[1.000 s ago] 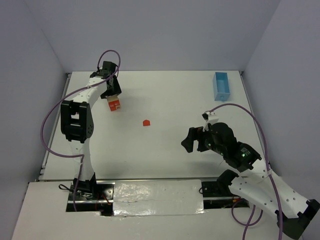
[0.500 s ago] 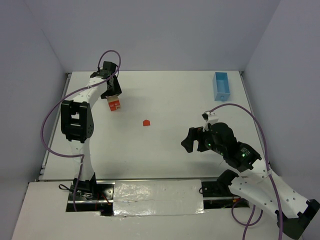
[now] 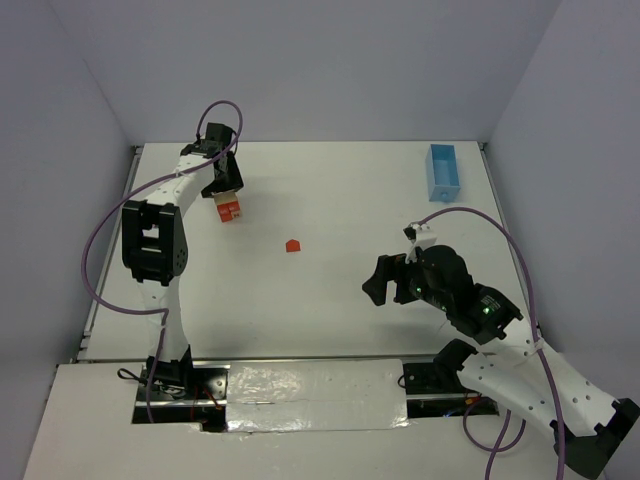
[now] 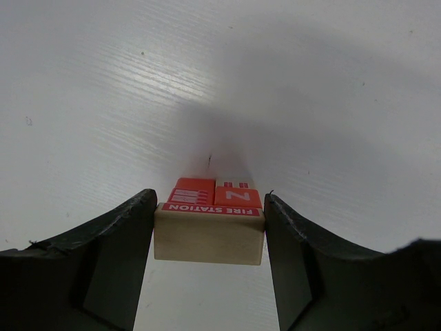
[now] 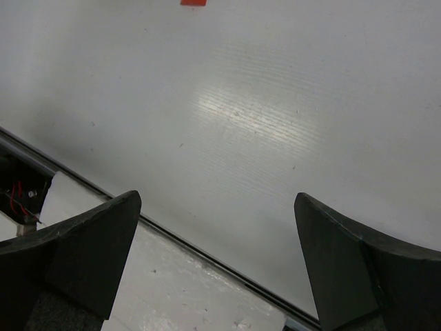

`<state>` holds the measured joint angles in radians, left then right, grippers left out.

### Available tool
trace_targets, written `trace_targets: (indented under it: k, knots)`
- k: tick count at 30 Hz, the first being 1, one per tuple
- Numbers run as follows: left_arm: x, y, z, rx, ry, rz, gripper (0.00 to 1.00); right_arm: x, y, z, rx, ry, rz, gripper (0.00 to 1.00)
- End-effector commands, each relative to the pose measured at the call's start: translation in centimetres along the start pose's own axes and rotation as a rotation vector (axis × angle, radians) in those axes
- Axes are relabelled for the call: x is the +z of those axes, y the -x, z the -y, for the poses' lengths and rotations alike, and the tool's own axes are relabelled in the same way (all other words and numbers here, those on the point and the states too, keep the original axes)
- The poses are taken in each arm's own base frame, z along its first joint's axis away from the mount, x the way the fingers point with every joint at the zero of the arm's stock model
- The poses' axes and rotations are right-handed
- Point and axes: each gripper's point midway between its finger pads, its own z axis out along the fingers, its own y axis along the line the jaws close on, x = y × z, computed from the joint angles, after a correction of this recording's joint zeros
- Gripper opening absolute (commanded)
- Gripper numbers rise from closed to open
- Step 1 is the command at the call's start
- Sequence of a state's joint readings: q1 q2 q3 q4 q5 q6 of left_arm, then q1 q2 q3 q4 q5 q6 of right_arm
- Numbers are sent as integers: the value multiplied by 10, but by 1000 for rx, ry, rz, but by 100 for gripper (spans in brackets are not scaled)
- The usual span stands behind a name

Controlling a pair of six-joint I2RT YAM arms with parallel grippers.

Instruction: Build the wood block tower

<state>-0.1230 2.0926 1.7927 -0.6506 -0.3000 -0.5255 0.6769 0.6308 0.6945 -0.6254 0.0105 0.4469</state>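
The left claw (image 4: 210,201), its arm stretched to the far left and pointing down, is clamped on a tan block (image 4: 209,238) marked FIRE STATION, a finger against each end; red blocks (image 4: 215,192) touch the block's far side. A lone red block (image 3: 292,245) lies on the table (image 3: 330,190) well to that claw's right. The right claw (image 3: 385,282), arm folded low and aimed left, gapes wide and holds nothing, with the lone block well ahead of it and a blue tray (image 3: 441,171) far off to its right.
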Motion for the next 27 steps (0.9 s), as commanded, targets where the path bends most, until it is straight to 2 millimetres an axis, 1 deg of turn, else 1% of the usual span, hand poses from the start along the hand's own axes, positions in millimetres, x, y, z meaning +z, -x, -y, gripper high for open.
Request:
trace_targets:
  k: [1, 11, 19, 22, 27]
  knots:
    - [11, -7, -1, 11, 2, -21, 53, 1, 9, -5, -19, 29, 42, 100]
    - [14, -10, -2, 19, 9, -32, 60, 0, 9, -5, -19, 31, 46, 100]
    - [15, -12, -4, 19, 14, -33, 60, 0, 10, -6, -19, 32, 48, 100]
    - [14, -12, -5, 16, 20, -32, 64, 0, 9, -5, -21, 31, 46, 100]
    - [12, -10, -5, 12, 17, -27, 72, 1, 9, -6, -21, 32, 44, 100]
